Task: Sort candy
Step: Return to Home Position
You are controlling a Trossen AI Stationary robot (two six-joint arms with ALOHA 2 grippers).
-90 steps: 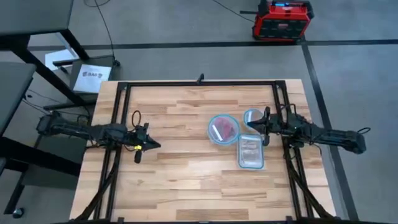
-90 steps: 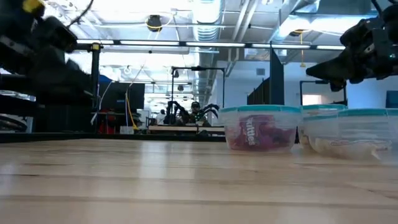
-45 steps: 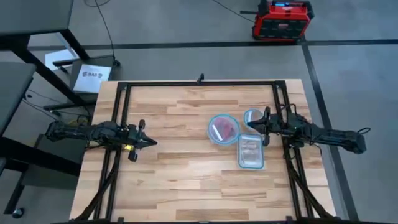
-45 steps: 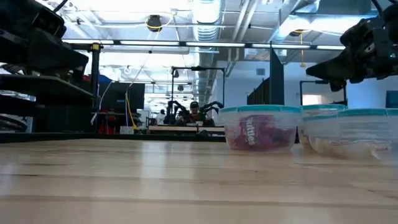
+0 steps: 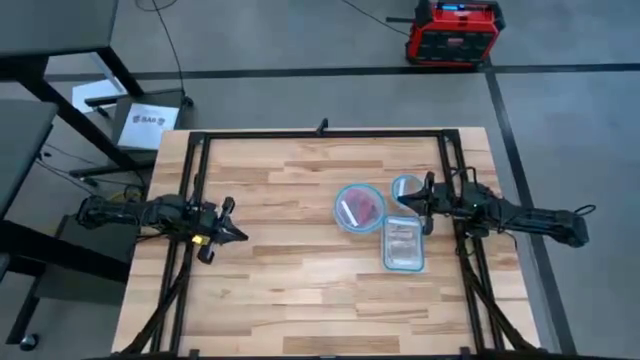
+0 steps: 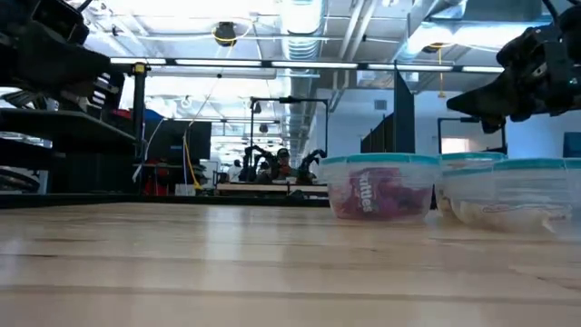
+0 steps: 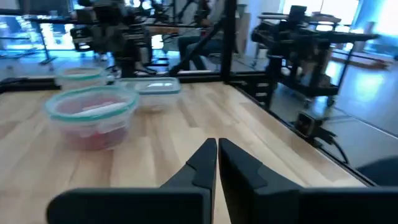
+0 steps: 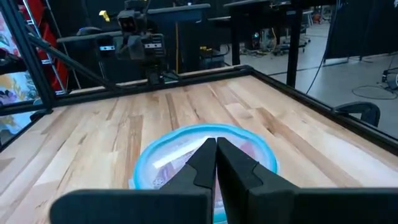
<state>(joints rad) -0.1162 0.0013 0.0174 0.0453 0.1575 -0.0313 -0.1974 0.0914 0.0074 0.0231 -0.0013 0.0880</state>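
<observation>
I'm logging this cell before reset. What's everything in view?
Table: one, light wood, centre.
Big round bowl: one, clear, bluish rim, right of centre, holding red and purple candy.
Small round bowl: one, clear, bluish rim, beside it.
Rectangular tub: one, clear, beside both bowls, holding whitish candy.
Box: one, red and black, floor beyond the table.
Left gripper: one, dark, table's left side, fingers shut.
Right gripper: one, dark, near the bowls, fingers shut.

On the table's (image 5: 300, 290) right half, the big bowl (image 5: 338, 205) with candy (image 5: 361, 209) sits left of the small bowl (image 5: 406, 186). The tub (image 5: 403, 244) lies just before them. The left gripper (image 5: 242, 236) is well apart, leftward.
</observation>
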